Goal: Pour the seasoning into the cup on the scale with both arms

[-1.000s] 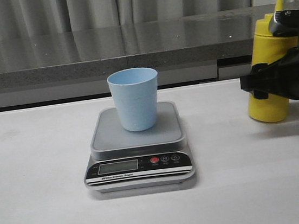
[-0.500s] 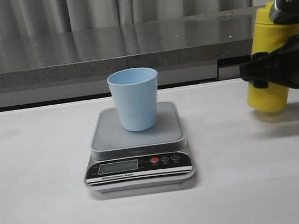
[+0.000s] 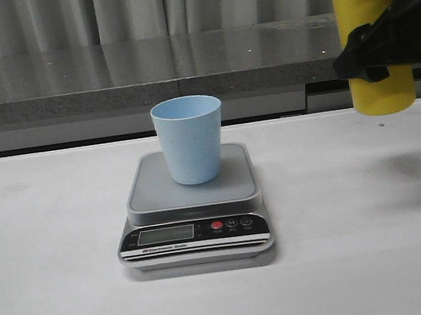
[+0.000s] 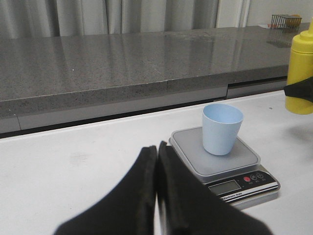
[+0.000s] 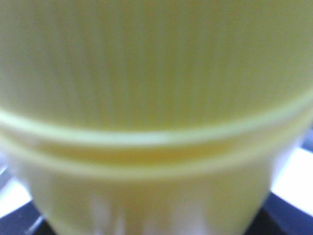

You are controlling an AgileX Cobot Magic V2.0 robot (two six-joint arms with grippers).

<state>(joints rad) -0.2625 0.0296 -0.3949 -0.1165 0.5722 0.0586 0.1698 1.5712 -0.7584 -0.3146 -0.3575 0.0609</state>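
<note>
Scale (image 3: 193, 206) on white table (image 3: 57, 284) (grey curtains (image 3: 138, 9) behind)

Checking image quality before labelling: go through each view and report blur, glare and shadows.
Front view: sharp; the lifted seasoning bottle casts a soft shadow on the table. Left wrist view: cup and scale sharp, left claw a dark, featureless silhouette. Right wrist view: yellow bottle fills the frame, wholly out of focus.
</note>
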